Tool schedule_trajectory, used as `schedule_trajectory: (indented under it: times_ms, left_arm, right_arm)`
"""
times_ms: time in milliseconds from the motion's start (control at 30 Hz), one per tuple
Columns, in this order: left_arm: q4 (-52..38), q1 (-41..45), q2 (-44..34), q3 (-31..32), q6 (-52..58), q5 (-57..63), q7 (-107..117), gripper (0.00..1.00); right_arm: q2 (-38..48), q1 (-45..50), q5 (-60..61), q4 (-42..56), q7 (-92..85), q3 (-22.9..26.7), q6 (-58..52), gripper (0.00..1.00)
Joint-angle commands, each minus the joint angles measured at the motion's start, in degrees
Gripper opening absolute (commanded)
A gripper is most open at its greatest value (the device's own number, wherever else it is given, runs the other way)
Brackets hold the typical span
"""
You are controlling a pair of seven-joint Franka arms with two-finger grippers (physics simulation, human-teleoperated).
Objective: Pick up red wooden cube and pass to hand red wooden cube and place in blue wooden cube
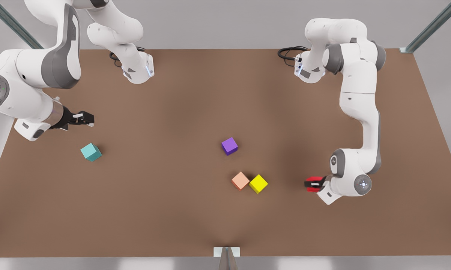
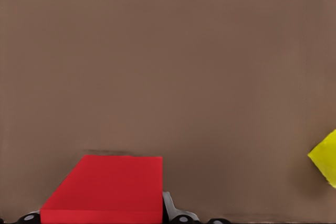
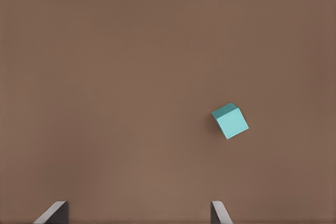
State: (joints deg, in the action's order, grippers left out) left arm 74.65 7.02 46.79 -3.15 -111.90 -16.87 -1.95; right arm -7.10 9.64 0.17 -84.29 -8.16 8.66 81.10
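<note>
The red wooden cube is near the front view's right, low over the brown table, with my left gripper shut on it. In the left wrist view the red wooden cube sits between the fingers of the left gripper. The blue wooden cube, teal in colour, rests on the table at the front view's left. My right gripper hovers just behind it, open and holding nothing. The right wrist view shows the blue wooden cube ahead of the right gripper.
A purple cube lies mid-table. A salmon-orange cube and a yellow cube touch each other, between the red cube and the table's middle. The yellow cube also edges into the left wrist view. Both arm bases stand at the far edge.
</note>
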Motion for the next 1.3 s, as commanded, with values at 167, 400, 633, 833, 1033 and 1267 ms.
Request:
schedule_trajectory:
  times_ms: [167, 400, 633, 833, 1033, 1267]
  left_arm:
    - [-11.98, -0.35, -0.12, 14.92, 24.02, -24.61, 14.43, 0.52]
    - [-11.89, -0.08, 10.87, 27.32, 0.02, -51.94, -8.33, 0.51]
    - [-11.98, 1.41, 13.24, 31.8, -7.99, -51.94, -16.68, 0.51]
    - [-11.89, 1.5, 13.24, 31.89, -8.25, -51.94, -18.09, 0.51]
    - [-11.98, 1.68, 13.59, 31.89, -8.78, -51.94, -19.23, 0.51]
    - [-11.89, 1.94, 13.51, 31.98, -9.57, -51.94, -19.23, 0.51]
  right_arm:
    - [-12.74, 2.84, 44.43, -1.4, -13.02, -0.31, -10.08, 1.0]
    - [-36.31, 3.46, 72.69, 14.59, -63.45, -0.49, 0.37, 1.0]
    - [-40.88, 4.69, 83.32, 14.68, -107.68, -1.9, 15.67, 1.0]
    - [-41.76, 5.92, 87.63, 13.71, -110.5, -3.74, 15.14, 1.0]
    - [-43.43, 8.38, 89.74, 13.62, -110.5, -4.27, 15.23, 1.0]
    - [-44.75, 9.44, 92.38, 13.62, -109.97, -5.06, 15.58, 1.0]
